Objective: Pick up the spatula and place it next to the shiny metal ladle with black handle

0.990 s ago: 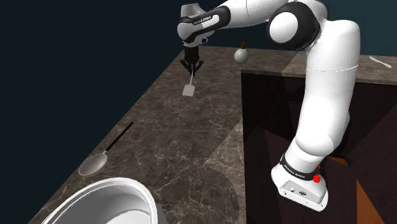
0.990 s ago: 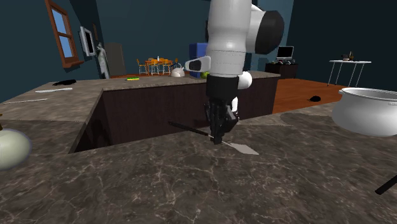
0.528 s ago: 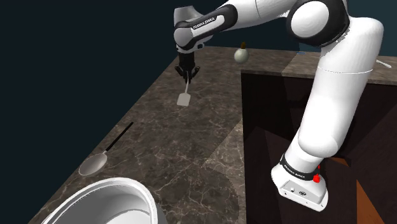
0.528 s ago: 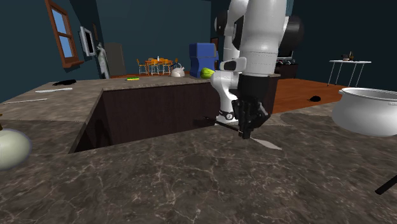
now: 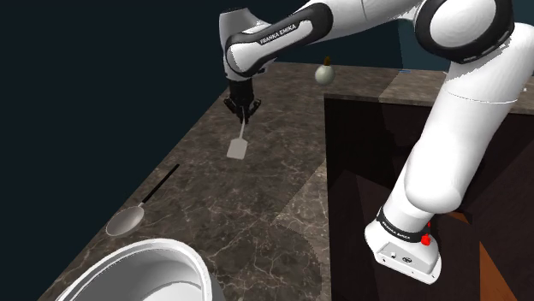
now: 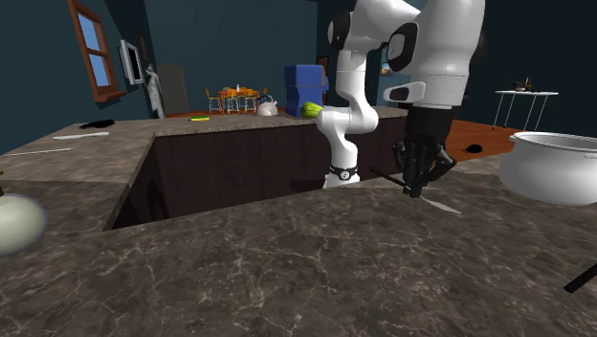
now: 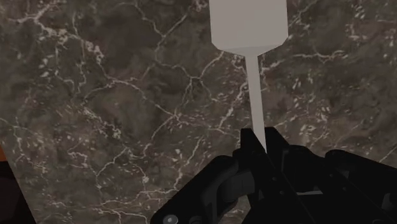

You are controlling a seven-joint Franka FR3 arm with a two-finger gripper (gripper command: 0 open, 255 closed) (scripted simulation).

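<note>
Shoulder view, upper centre: the grey spatula [image 5: 239, 147] is being clasped by its thin shaft in the black gripper [image 5: 242, 108] and is being held above the marbled countertop [image 5: 257, 197]. The ladle [image 5: 127, 220] is lying well apart at lower left, beside a white pot [image 5: 175, 249]. Such a narrow pinch is being relied on that the blade could be swung or slipped loose, or the ladle knocked at set-down.

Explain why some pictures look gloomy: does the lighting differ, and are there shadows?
Shoulder view: dim, with a faint soft shadow on the marble counter; the pale spatula stands out. Second exterior view: brighter, evenly lit. Wrist view: flat light, no clear shadow under the spatula, the gripper plain black.
</note>
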